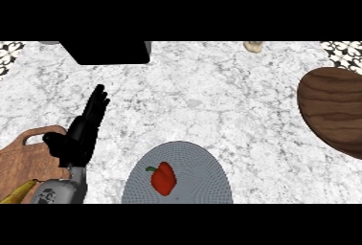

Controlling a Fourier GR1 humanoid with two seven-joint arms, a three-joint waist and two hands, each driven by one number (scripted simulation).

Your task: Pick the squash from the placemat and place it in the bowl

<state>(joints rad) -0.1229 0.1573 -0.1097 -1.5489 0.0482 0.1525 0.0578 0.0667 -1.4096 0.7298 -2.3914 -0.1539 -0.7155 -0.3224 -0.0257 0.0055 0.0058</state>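
Left robot hand (pixel 78 136), at the left of the head view: black, open, its fingers straight and held together, pointing toward the far side of the tabletop (pixel 212 95) and holding nothing. Its grey forearm (pixel 60 191) enters from the lower edge. To the left of the hand, a wooden cutting board (pixel 21 160) with a handle slot lies on the speckled stone surface, and a yellow banana (pixel 17 191) shows at its near corner. At the far edge, a black box (pixel 109 51). Lower centre, a round grey placemat (pixel 201 160) carries a red squash (pixel 164 179) with a green stem, lying just left of the mat's middle, apart from the hand. Far edge, right of centre, a small pale object (pixel 253 46), too small to identify. Right edge, a dark wooden bowl (pixel 336 110), partly cut off, well apart from the placemat.
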